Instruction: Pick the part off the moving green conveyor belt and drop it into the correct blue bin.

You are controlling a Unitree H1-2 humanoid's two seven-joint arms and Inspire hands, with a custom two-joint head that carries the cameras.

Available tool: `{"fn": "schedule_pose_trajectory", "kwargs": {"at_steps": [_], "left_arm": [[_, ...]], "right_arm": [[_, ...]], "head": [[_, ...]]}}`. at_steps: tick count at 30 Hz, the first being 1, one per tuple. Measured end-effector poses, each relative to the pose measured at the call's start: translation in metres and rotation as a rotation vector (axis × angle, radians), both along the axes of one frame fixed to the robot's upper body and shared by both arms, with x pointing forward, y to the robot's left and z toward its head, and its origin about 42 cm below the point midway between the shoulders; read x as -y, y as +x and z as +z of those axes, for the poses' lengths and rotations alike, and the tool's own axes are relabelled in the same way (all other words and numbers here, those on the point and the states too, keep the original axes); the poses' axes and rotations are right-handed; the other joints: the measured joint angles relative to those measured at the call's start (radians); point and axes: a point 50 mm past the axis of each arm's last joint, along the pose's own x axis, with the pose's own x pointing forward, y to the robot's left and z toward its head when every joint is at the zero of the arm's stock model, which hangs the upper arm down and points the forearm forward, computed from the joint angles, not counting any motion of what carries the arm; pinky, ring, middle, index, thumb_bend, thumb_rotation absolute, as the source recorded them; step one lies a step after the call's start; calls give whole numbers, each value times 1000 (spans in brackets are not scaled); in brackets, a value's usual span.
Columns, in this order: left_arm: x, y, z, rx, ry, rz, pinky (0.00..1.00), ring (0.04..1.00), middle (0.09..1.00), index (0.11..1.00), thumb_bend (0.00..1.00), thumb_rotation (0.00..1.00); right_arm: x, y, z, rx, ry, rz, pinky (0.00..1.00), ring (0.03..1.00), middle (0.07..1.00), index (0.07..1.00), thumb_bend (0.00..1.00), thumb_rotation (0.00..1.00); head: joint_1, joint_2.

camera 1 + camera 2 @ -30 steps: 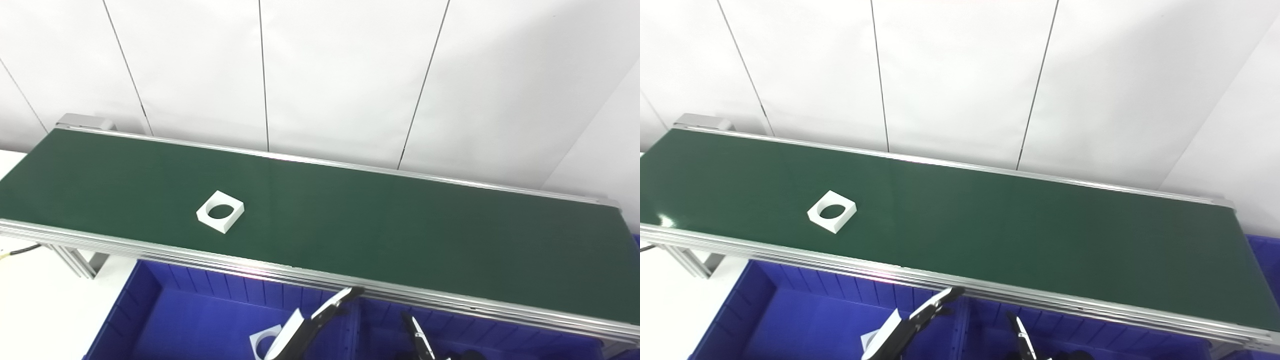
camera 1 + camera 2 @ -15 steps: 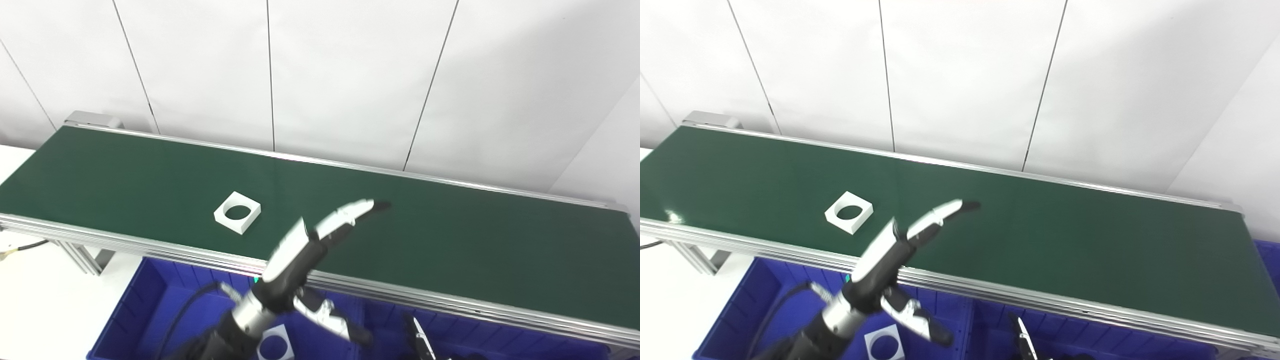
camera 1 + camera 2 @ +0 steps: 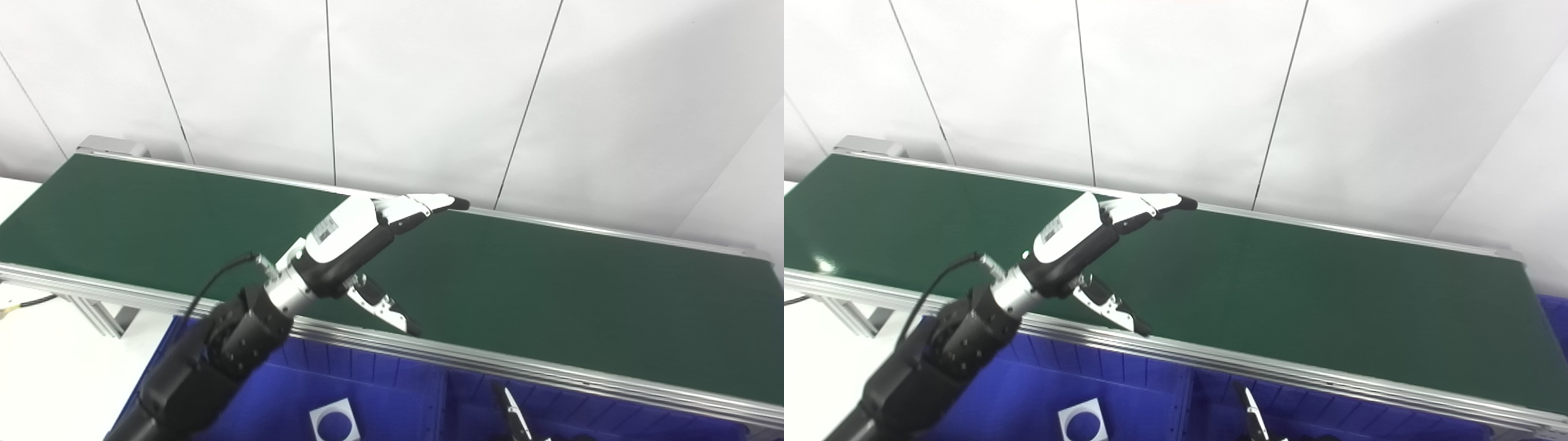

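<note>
Part hidden behind left robot hand (image 3: 352,245), fingers spread above green belt (image 3: 551,294)

The left hand (image 3: 352,239) has risen over the belt (image 3: 551,294), hiding the part.

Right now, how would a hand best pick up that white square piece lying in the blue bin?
Come from straight above: the piece lies flat on the floor of the bin, whose walls would block a sideways reach. Pinch two opposite straight edges. Hooking a finger through its round hole against one edge might also work, but the flat edges look steadier.
</note>
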Motion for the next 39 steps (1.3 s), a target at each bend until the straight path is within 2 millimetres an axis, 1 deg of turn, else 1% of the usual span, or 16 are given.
{"fn": "schedule_pose_trajectory", "kwargs": {"at_steps": [1, 2, 4, 5, 7, 12, 15, 17, 21, 25, 28, 31, 34, 39], "left_arm": [[-2, 3, -1, 3, 35, 9, 670, 793, 864, 882, 1000, 104], [-3, 7, -2, 1, 65, 18, 622, 773, 861, 897, 1000, 64], [-5, 15, -7, -16, 125, 45, 563, 733, 861, 915, 1000, 23], [-7, 20, -10, -31, 155, 60, 531, 704, 861, 922, 1000, 9], [-9, 29, -14, -52, 205, 84, 507, 677, 861, 934, 1000, 1], [-9, 46, -12, -62, 292, 102, 510, 658, 855, 953, 1000, 0], [-12, 58, -14, -85, 379, 116, 522, 669, 849, 956, 1000, 0], [-14, 63, -16, -92, 433, 125, 534, 676, 842, 954, 1000, 4], [-15, 74, -22, -111, 517, 129, 535, 663, 831, 939, 1000, 5], [-14, 86, -27, -152, 567, 126, 526, 654, 835, 943, 1000, 1], [-12, 94, -23, -173, 596, 120, 512, 647, 836, 947, 1000, 12], [-12, 103, -21, -204, 607, 117, 512, 664, 851, 953, 1000, 29], [-12, 107, -24, -245, 622, 109, 536, 685, 857, 944, 1000, 45], [-9, 108, -37, -298, 654, 96, 534, 695, 858, 930, 1000, 70]], "right_arm": [[0, 0, 0, -1, -1, 1, 1000, 988, 972, 962, 922, 978], [0, 0, 0, 0, -1, 2, 1000, 989, 971, 961, 920, 978], [-1, 1, 0, 2, -2, 5, 1000, 989, 971, 961, 917, 978], [-1, 1, 0, 3, -1, 5, 1000, 989, 971, 960, 917, 975], [-2, 2, 1, 4, 1, 5, 1000, 991, 970, 959, 920, 974], [-3, 1, 0, 3, -2, 8, 1000, 991, 971, 958, 914, 978], [-3, 2, 0, 4, 0, 8, 1000, 989, 970, 956, 916, 973], [-3, 2, 0, 3, 0, 8, 996, 985, 968, 955, 917, 976], [-4, 2, 0, 5, -2, 11, 983, 980, 968, 955, 916, 980], [-6, 3, 0, 7, 0, 10, 979, 980, 970, 956, 917, 979], [-6, 2, 0, 7, 1, 11, 969, 979, 972, 956, 905, 975], [-7, 2, 0, 7, 2, 13, 967, 977, 973, 957, 903, 971], [-8, 1, 0, 6, 2, 14, 963, 975, 970, 955, 892, 971], [-9, 0, 0, 6, 1, 16, 968, 975, 970, 951, 896, 971]], "head": [[0, 0], [0, 0], [0, -2], [0, -2], [-3, 0], [-2, -3], [-2, -3], [-3, -5], [-3, -6], [-3, -5], [-3, -5], [-5, -5], [-8, -3], [-14, -2]]}}
